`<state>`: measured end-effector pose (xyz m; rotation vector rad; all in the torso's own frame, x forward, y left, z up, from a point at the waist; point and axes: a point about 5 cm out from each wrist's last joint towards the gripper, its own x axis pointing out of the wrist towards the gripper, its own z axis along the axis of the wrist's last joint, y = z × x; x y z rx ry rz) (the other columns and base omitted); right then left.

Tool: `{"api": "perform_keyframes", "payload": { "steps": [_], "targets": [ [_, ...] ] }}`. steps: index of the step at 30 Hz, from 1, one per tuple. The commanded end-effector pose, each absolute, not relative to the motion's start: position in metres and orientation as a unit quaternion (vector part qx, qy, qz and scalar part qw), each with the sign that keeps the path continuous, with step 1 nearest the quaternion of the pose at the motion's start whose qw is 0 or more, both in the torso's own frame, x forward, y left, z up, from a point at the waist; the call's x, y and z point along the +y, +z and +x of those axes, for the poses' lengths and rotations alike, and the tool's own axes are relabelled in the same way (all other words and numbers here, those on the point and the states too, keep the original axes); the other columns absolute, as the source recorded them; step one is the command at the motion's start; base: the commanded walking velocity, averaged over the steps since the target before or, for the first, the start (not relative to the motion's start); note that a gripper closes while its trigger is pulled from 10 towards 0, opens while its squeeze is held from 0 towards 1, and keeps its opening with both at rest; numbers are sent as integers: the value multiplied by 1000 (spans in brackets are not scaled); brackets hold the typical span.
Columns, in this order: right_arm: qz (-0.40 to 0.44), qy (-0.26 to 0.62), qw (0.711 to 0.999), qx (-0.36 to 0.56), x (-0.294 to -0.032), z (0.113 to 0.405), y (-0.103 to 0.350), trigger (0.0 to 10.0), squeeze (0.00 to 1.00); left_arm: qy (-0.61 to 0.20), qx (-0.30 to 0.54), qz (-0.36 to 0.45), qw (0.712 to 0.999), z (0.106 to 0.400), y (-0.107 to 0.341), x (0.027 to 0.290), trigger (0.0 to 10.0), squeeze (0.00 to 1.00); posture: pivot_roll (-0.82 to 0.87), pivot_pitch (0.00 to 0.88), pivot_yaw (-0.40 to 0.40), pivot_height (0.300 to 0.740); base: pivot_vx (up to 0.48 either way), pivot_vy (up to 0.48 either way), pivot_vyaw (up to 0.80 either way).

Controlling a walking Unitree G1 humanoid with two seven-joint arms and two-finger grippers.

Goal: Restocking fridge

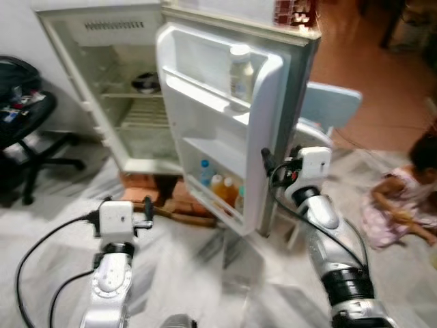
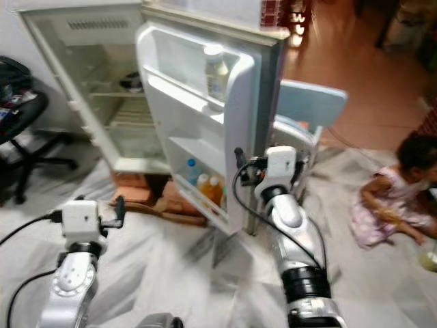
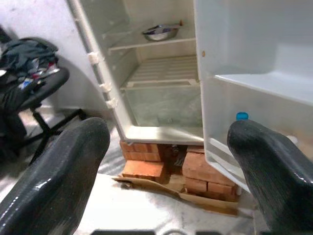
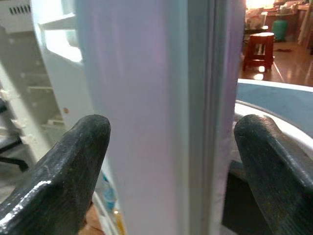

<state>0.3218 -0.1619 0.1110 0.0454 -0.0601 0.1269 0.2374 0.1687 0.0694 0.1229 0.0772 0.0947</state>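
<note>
**Door's open, nothing in hand yet**

Right gripper (image 4: pixel 166 147) is sitting closest, fingers spread wide either side of the door (image 1: pixel 263 137) edge, not clamping it. Left gripper (image 3: pixel 166 161) is hanging lower, also wide open and empty, pointing at the fridge (image 1: pixel 130 89) cavity and the bricks (image 3: pixel 161 166) under it. Bottles (image 1: pixel 222 186) are sitting in the bottom door rack, one bottle (image 1: pixel 240 72) up top. I'm guessing it's handling the door; next it's needing to let go and fetch stock.
</note>
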Motion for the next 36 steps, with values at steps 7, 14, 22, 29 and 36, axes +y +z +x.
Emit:
{"api": "perform_keyframes", "payload": {
  "steps": [7, 14, 22, 29, 36],
  "targets": [
    [24, 66, 997, -42, -156, 319, 115, 10000, 0, 56, 43, 73, 995, 235, 67, 176, 10000, 0, -46, 34, 36, 740, 0, 0, 0],
    [18, 80, 996, -24, -159, 300, 103, 10000, 0, 58, 45, 73, 995, 233, 66, 177, 10000, 0, -49, 39, 35, 740, 0, -267, 0],
    [12, 91, 996, -1, -166, 278, 89, 10000, 0, 60, 47, 67, 995, 230, 65, 176, 10000, 0, -53, 50, 39, 740, 0, -300, 0],
    [1, 103, 995, -6, -164, 282, 93, 10000, 0, 60, 46, 64, 995, 231, 65, 175, 10000, 0, -55, 50, 39, 740, 0, -287, 0],
    [-10, 115, 993, -14, -158, 282, 96, 10000, 0, 53, 33, 53, 997, 228, 68, 174, 10000, 0, -50, 51, 38, 740, 0, 0, 531]
  ]
}}
